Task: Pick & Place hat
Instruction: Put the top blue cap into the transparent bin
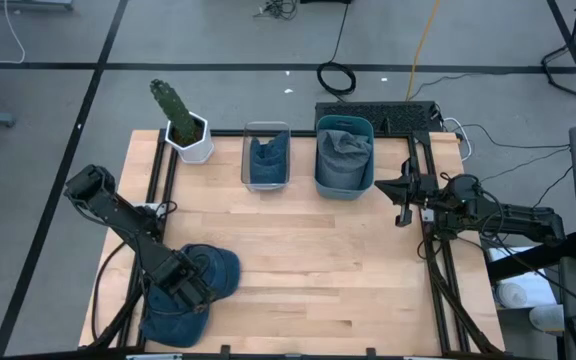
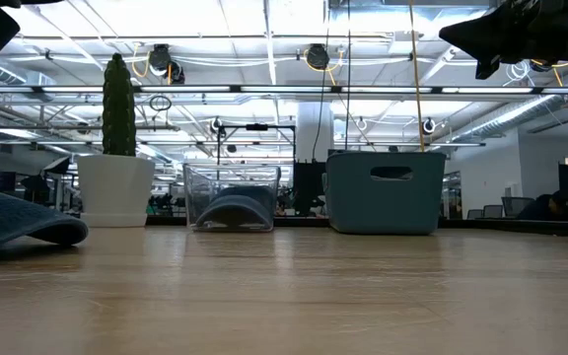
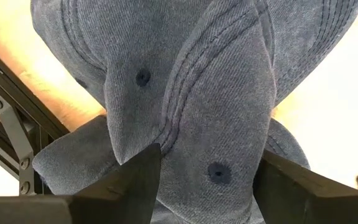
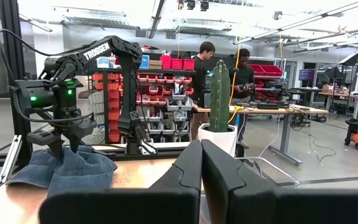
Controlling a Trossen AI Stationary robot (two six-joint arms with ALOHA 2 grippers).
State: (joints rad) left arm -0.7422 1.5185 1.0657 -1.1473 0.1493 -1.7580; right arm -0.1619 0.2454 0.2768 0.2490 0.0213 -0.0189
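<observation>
Left gripper [image 1: 186, 288] fingers [image 3: 126, 186] pinching a fold of the blue denim hat [image 1: 200, 290], at the near-left corner of the counter [image 1: 308, 270]. Right gripper [image 1: 405, 192] fingers [image 4: 188, 168] pressed together, held above the counter's right edge, beside the teal bin [image 1: 344, 157].

The hat [image 1: 193, 290] was a blue denim cap with stitched seams and small eyelets. It lay crumpled at the near left corner of the table [image 1: 318, 270], and my left tool [image 1: 183, 283] pinched its folded crown.
</observation>
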